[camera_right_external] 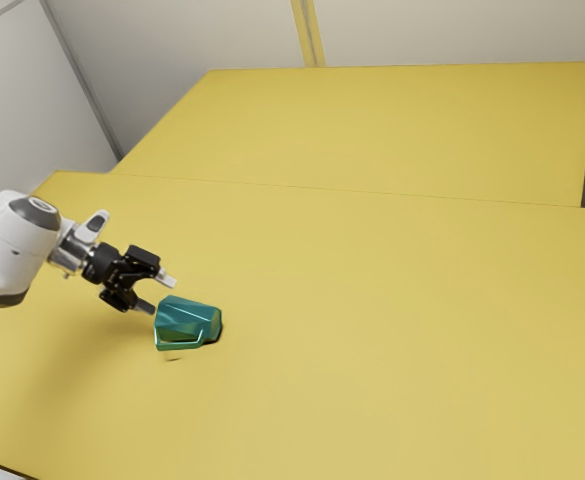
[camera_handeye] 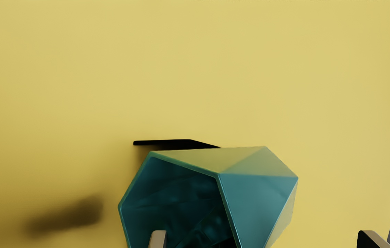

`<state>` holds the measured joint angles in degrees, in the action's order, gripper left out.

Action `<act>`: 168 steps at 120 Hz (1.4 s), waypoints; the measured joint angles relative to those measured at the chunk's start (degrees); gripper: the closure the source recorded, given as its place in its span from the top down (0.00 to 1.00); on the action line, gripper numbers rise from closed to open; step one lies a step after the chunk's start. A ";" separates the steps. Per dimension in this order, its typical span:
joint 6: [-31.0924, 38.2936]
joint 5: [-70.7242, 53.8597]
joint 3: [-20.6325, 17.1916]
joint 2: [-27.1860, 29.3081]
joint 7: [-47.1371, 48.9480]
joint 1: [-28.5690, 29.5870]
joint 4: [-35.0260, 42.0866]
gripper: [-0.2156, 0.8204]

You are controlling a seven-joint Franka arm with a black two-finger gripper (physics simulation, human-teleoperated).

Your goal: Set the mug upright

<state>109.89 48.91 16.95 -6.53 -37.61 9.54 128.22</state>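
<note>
In the exterior view my gripper (camera_right_external: 162, 294) is at the mug's open end, its two fingers spread apart. The teal faceted mug (camera_right_external: 189, 320) lies on its side on the yellow table, its handle toward the view's lower edge and its base toward the exterior view's right. The wrist view has the open gripper (camera_handeye: 262, 239), one fingertip in front of the mug's mouth and the other out beyond its side wall. There the mug (camera_handeye: 253, 203) turns its dark hollow inside partly toward the camera. Whether a finger touches it, I cannot tell.
The yellow table (camera_right_external: 372, 300) stretches around the mug, with a second yellow surface (camera_right_external: 392, 130) adjoining it at the back. Pale walls (camera_right_external: 202, 30) stand behind. The table's near edge crosses the exterior view's lower left corner.
</note>
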 joint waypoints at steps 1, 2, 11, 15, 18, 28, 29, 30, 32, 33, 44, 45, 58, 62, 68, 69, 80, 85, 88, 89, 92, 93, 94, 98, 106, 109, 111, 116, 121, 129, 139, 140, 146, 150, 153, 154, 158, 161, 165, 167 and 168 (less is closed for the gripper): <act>0.01 0.23 -0.01 -0.06 -0.14 -0.05 0.00 0.79; 0.03 0.44 -0.02 -0.12 -0.29 -0.10 0.01 0.79; -0.12 1.92 -0.06 -0.36 -1.52 -0.43 0.10 0.79; -0.29 2.35 -0.07 -0.48 -2.03 -0.49 0.35 0.79; -0.43 2.62 -0.07 -0.66 -2.39 -0.53 0.55 0.79; -0.89 3.29 -0.11 -1.45 -3.49 -0.59 1.31 0.79; -0.92 3.33 -0.12 -1.52 -3.59 -0.59 1.36 0.79; -0.96 3.38 -0.12 -1.58 -3.69 -0.58 1.41 0.79; -1.04 3.47 -0.11 -1.67 -3.89 -0.60 1.49 0.79; -1.12 3.51 -0.11 -1.71 -3.98 -0.60 1.52 0.79; -1.94 3.90 -0.08 -1.84 -4.96 -0.46 1.55 0.68; -2.00 3.93 -0.08 -1.82 -5.04 -0.45 1.51 0.66; -2.72 4.08 -0.08 -1.56 -6.07 -0.22 1.22 0.37; -2.90 4.11 -0.11 -1.49 -6.35 -0.16 1.20 0.31; -3.13 4.16 -0.14 -1.42 -6.75 -0.20 1.18 0.24; -3.17 4.16 -0.14 -1.40 -6.81 -0.21 1.18 0.23; -3.51 4.19 -0.15 -1.18 -7.43 -0.25 1.17 0.15; -3.68 4.20 -0.16 -0.84 -7.67 -0.26 1.17 0.13; -3.90 4.27 -0.16 -0.62 -7.81 -0.27 1.17 0.12; -3.99 4.31 -0.16 -0.56 -7.85 -0.27 1.17 0.11; -4.25 4.40 -0.16 -0.37 -7.99 -0.27 1.17 0.10; -4.33 4.43 -0.16 -0.32 -8.03 -0.28 1.17 0.10; -4.42 4.45 -0.16 -0.27 -8.07 -0.29 1.17 0.09; -4.77 4.56 -0.16 -0.10 -8.24 -0.36 1.18 0.08; -5.56 4.68 -0.13 0.68 -8.54 -0.52 1.23 0.07; -5.91 4.70 -0.12 1.22 -8.64 -0.60 1.24 0.07; -6.15 4.71 -0.11 1.59 -8.70 -0.66 1.25 0.07; -6.72 4.72 -0.10 2.47 -8.83 -0.86 1.29 0.06; -7.24 4.71 -0.09 3.33 -8.91 -1.21 1.29 0.06; -7.82 4.17 -0.15 4.71 -8.75 -1.95 1.09 0.05; -8.07 0.68 -0.70 5.52 -7.93 -2.74 -0.93 0.05; -8.08 0.09 -0.75 5.56 -7.80 -2.83 -1.37 0.05; -8.04 -4.30 -1.56 5.71 -6.82 -2.98 -4.27 0.05; -7.85 -7.48 -2.54 5.76 -6.07 -2.67 -5.93 0.05; -7.60 -9.94 -3.35 5.78 -5.47 -2.38 -6.90 0.05; -7.50 -10.77 -3.62 5.78 -5.26 -2.29 -7.22 0.05; -7.15 -14.11 -4.88 5.77 -4.38 -1.75 -8.42 0.05; -6.90 -16.69 -5.93 5.75 -3.65 -1.27 -9.33 0.04; -6.50 -19.93 -7.10 5.74 -2.65 -0.87 -10.24 0.04; -6.27 -21.38 -7.73 5.74 -2.16 -0.63 -10.57 0.04; -6.15 -22.06 -7.99 5.73 -1.92 -0.56 -10.70 0.04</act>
<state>103.75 26.85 8.96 -0.80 -39.54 8.98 117.52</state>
